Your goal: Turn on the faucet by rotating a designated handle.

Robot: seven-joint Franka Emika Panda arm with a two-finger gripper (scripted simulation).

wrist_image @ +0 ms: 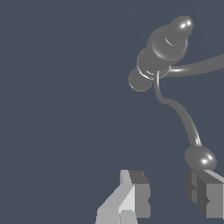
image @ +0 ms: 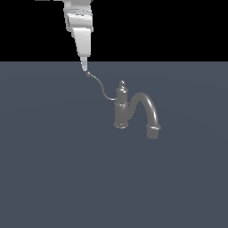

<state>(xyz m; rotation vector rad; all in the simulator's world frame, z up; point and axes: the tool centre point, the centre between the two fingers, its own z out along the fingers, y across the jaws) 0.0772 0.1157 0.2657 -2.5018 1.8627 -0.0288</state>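
Handle's [wrist_image: 183, 116] ball tip touches one finger [wrist_image: 205, 197] of the spread claw [wrist_image: 168, 197] (nothing grasped).

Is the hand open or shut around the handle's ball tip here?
Open. In the wrist view the hand has its two fingers set apart, with the handle's ball tip beside one finger, not clamped between them.

Dull grey faucet [image: 121, 111] and handle [image: 100, 87]; white end effector [image: 84, 67] with grey pads [wrist_image: 140, 192]; plain slate-blue worktop [image: 53, 169].
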